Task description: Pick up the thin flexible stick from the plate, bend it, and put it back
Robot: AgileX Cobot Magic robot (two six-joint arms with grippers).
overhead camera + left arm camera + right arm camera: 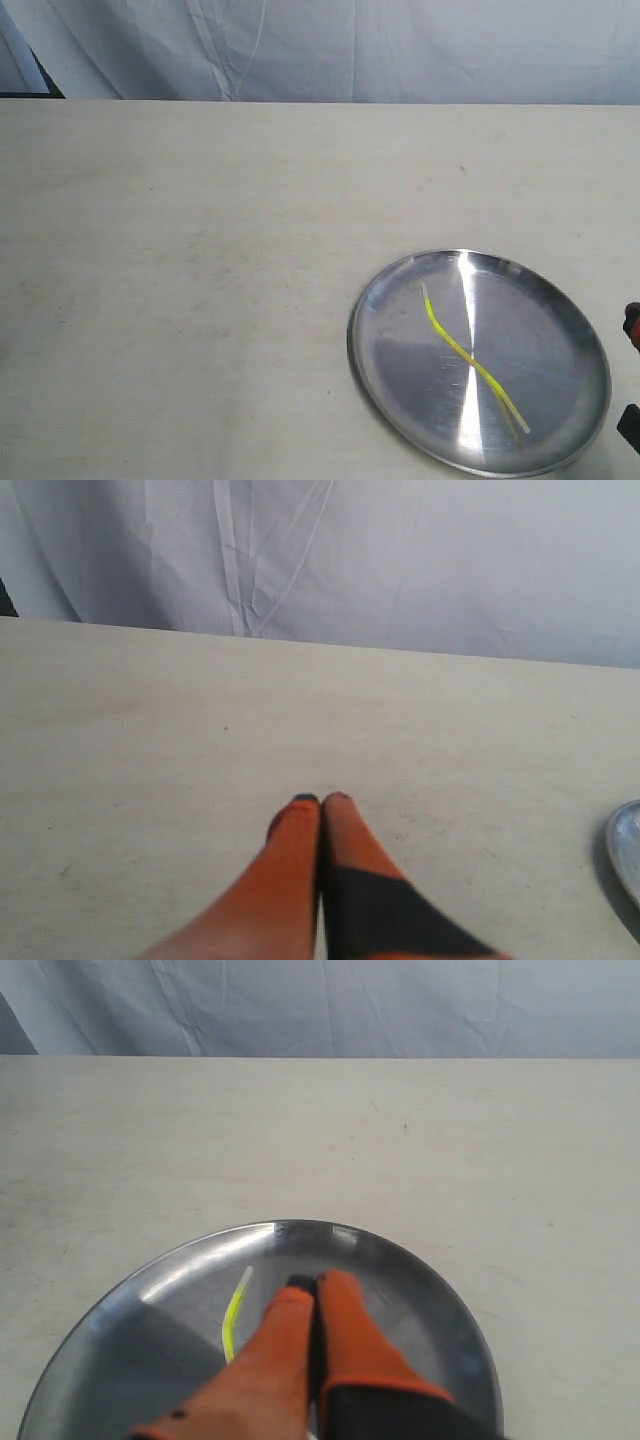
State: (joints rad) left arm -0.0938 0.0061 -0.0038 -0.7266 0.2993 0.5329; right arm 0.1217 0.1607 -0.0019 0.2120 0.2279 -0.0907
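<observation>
A thin yellow stick (pixel 470 360) lies slightly wavy across the round silver plate (pixel 560 320) at the table's front right. The right wrist view shows one end of the stick (pixel 233 1320) with its pale tip on the plate (pixel 420 1280), beside my right gripper (pixel 312 1282). That gripper is shut with nothing between its orange fingers and hovers over the plate. In the exterior view only a red and black bit of the right gripper (pixel 631 330) peeks in at the right edge. My left gripper (pixel 320 802) is shut and empty over bare table, left of the plate's rim (pixel 625 850).
The pale table top (pixel 200 250) spreads wide to the left and back of the plate. A white cloth backdrop (pixel 350 50) hangs behind the table's far edge.
</observation>
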